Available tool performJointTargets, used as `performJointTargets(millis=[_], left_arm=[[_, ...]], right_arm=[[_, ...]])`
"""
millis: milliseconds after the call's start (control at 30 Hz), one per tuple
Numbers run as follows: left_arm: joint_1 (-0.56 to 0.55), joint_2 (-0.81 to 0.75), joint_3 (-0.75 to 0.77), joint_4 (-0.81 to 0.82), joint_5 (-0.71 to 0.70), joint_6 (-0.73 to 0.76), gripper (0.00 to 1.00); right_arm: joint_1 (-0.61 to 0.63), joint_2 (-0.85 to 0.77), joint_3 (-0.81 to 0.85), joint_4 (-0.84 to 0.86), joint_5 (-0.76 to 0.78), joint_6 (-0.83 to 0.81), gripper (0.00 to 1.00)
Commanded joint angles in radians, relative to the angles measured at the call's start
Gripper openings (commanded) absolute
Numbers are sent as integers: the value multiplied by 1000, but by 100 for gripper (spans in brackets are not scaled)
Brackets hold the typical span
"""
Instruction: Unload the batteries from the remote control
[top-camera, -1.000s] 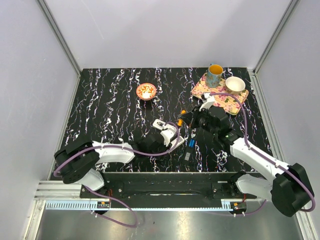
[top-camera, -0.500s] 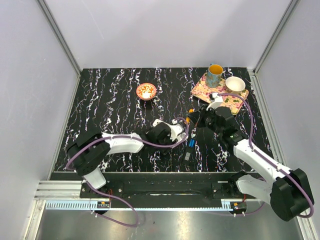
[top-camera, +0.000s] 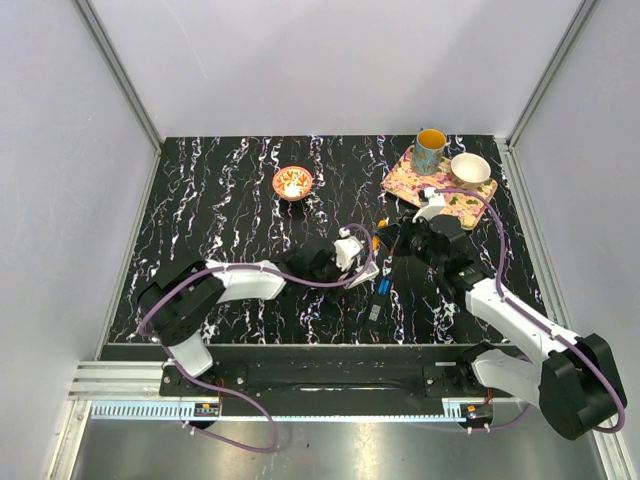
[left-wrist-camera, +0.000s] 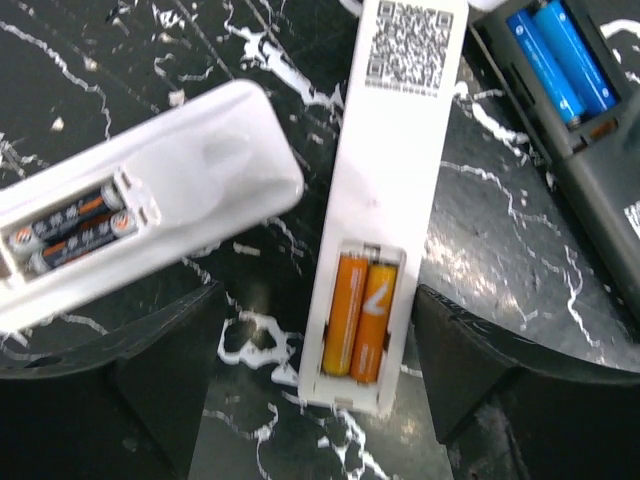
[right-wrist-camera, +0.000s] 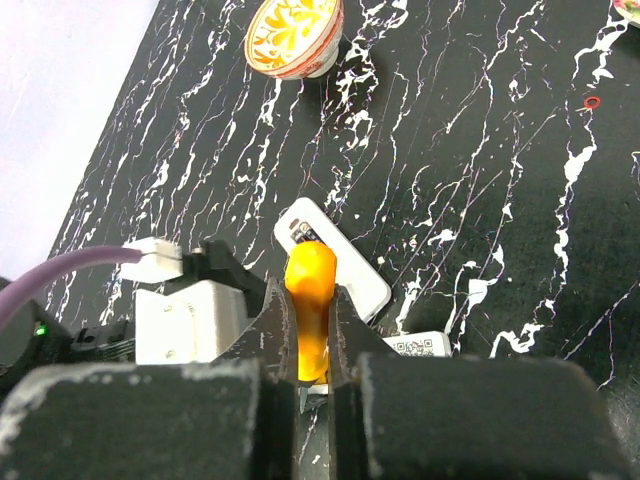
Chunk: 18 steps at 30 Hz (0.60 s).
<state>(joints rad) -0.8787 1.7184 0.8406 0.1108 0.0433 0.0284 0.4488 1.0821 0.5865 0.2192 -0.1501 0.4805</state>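
Right wrist: your right gripper (right-wrist-camera: 312, 335) clamps probably a screwdriver (right-wrist-camera: 310, 285); left gripper (left-wrist-camera: 320, 385) gapes astride the remote (left-wrist-camera: 400, 150); pry its batteries (left-wrist-camera: 358, 315) next.

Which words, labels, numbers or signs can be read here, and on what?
Nothing reads as words or numbers.
QR code: on the white remote holding the orange batteries.
Print on the dark batteries in the other white remote: too blurred.

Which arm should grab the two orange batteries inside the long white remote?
Left. Its open left gripper hangs right over the remote, the orange batteries lying between its fingers. The right gripper is busy, shut on probably a screwdriver.
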Motion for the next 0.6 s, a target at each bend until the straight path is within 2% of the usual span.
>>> performJointTargets(millis=[0,200,333,400,467,567], left_arm=[[3,-152,-69,89,-34,-25,80],[26,-249,-182,110,-34,-77,81],[73,-261,-282,223,65,-105,81],[78,-238,-340,326,75,-123,80],[80,-205,-354,366,84,-133,80],[78,-184,-370,427,96,-140,79]], right_arm=[[-7,16,24,68,4,-2,0],[-7,82,-10,183,-14,44,0],[-5,128,-33,272,-20,88,0],[-4,159,-24,293,15,110,0],[5,177,-2,247,111,138,0],[42,182,-20,300,211,118,0]])
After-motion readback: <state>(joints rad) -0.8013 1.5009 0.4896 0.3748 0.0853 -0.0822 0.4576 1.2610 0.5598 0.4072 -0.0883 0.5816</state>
